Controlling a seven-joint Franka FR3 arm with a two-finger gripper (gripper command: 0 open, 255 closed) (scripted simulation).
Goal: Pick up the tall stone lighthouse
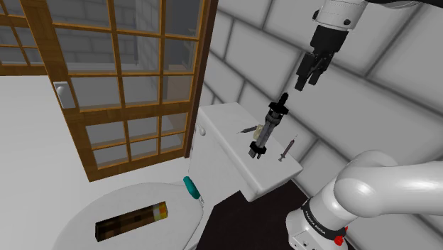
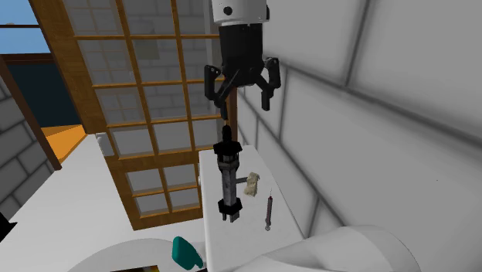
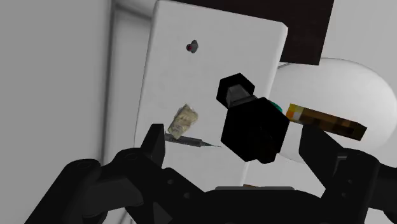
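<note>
Lighthouse: one, dark, upright on the toilet tank lid, standing free so its top is open to a grasp from above. Left to right in the shoulder view:
- one brown block
- one teal object
- one pale lump
- the lighthouse
- one thin syringe-like rod

End effector hovers above the lighthouse, fingers spread wide (holding nothing).

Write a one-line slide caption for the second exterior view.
Open black gripper hangs above the tall dark lighthouse standing on the white toilet tank lid, beside a syringe.
</note>
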